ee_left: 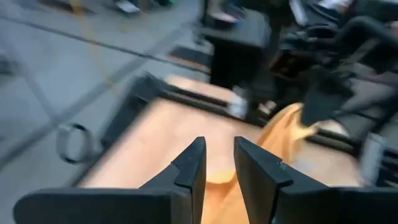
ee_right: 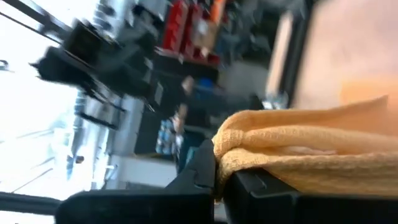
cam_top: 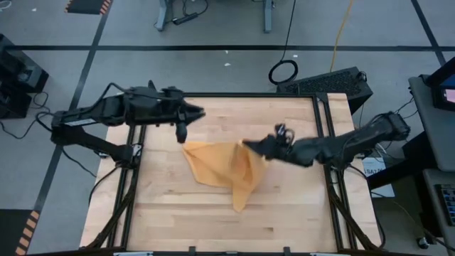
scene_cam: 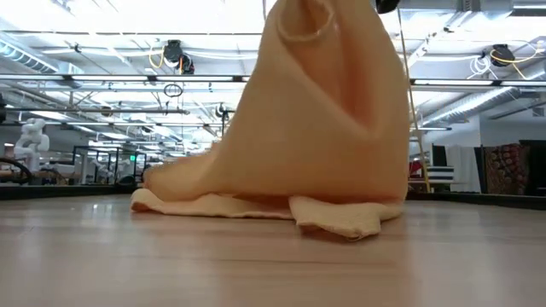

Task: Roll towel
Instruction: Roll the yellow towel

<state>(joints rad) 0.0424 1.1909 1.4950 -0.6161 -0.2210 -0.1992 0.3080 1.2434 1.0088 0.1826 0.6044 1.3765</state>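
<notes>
Towel (cam_top: 226, 171) hangs as a lifted tent of orange-yellow cloth: its right edge is pinched in the right jaws (cam_top: 247, 144), which are clamped fully onto a thin bit of cloth, as the right wrist view shows (ee_right: 292, 146). From that raised point the cloth slopes down and leftward to the wooden surface (cam_top: 170, 213), where its lower edge lies crumpled, with one tail running toward the near side. In the low view the towel (scene_cam: 316, 128) rises out of the top of the picture, so the grip itself is cut off there.

The left jaws (cam_top: 181, 133) hover high above the towel's far-left corner, narrowly parted and holding nothing; the left wrist view shows bare gap between the two fingers (ee_left: 186, 171), with the cloth lying ahead and beyond them. Judged from this, the left arm is the nearer one to the free corner. The left fingertips do not touch the cloth. The left wrist picture is smeared.
</notes>
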